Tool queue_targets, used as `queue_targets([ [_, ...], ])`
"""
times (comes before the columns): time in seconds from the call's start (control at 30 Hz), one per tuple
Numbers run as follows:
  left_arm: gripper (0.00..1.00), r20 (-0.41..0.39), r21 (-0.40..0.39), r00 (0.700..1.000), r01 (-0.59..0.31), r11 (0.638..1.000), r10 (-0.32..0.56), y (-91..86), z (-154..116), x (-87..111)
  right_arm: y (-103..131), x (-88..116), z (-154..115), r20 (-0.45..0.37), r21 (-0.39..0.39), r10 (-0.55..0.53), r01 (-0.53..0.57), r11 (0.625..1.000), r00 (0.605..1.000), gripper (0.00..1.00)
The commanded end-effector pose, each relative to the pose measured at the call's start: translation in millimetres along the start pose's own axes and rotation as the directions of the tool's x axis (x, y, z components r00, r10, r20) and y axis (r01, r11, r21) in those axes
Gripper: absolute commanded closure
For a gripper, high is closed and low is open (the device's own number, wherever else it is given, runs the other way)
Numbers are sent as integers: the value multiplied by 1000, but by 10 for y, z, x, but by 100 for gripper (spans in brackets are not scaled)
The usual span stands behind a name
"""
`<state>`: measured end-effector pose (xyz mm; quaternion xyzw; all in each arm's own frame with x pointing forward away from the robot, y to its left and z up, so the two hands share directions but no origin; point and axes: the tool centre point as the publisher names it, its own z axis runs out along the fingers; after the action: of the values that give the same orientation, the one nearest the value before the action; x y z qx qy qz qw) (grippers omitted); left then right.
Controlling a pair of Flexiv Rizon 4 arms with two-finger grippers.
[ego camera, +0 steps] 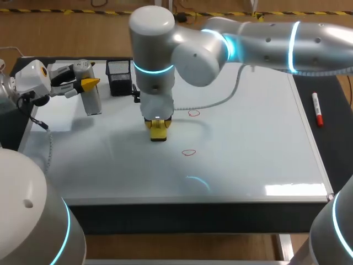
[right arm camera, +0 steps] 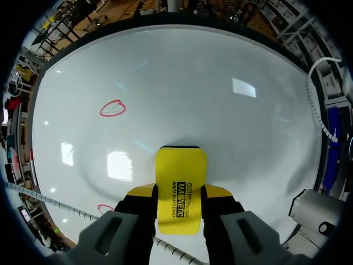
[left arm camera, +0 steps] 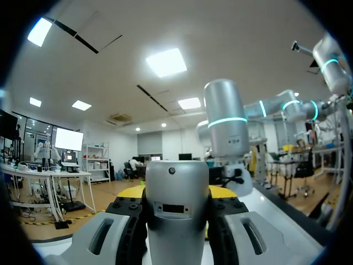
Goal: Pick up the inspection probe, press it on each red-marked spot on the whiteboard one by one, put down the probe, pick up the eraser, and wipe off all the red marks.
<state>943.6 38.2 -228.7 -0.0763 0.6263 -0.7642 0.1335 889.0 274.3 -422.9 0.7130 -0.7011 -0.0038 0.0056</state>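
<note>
The silver inspection probe (ego camera: 92, 99) stands upright over the whiteboard's (ego camera: 248, 143) far left part, and my left gripper (ego camera: 88, 84) is shut on its upper part. In the left wrist view the probe (left arm camera: 176, 221) fills the gap between the fingers of the left gripper (left arm camera: 176, 193). My right arm reaches past the middle; its gripper (ego camera: 158, 126) is shut on the yellow eraser (ego camera: 158, 131), which is down at the board. Two red marks (ego camera: 193, 113) (ego camera: 188, 152) lie just right of it. The right wrist view shows the eraser (right arm camera: 179, 182) in the right gripper (right arm camera: 177, 193), with one red mark (right arm camera: 112, 108) ahead of it and another (right arm camera: 105, 208) beside it.
A black holder (ego camera: 119, 77) stands at the board's far edge between the two grippers. A red marker pen (ego camera: 317, 110) lies on the dark table right of the board. A pale cable (ego camera: 220, 99) trails from the right arm over the board.
</note>
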Motion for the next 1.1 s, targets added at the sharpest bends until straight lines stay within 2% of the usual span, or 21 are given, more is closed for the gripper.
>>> queue_targets([
  [0.03,100,0,0,1000,-1,1000,1,-10,-3,6,-13,154,57,3,5,3,-3,1000,1000,100],
  [0.37,100,0,0,1000,-1,1000,1,-10,-3,6,-52,271,-13,-4,14,13,-13,1000,1000,100],
  [0.67,100,0,0,1000,-1,1000,1,-10,-3,6,-171,540,-261,-9,17,19,-19,1000,1000,100],
  [0.87,100,0,0,1000,-1,1000,1,-10,-3,6,-286,877,-335,-14,35,62,-61,998,998,100],
  [1.1,100,0,0,1000,-1,1000,1,-10,-3,6,-431,1421,-340,-22,47,102,-101,994,995,100],
])
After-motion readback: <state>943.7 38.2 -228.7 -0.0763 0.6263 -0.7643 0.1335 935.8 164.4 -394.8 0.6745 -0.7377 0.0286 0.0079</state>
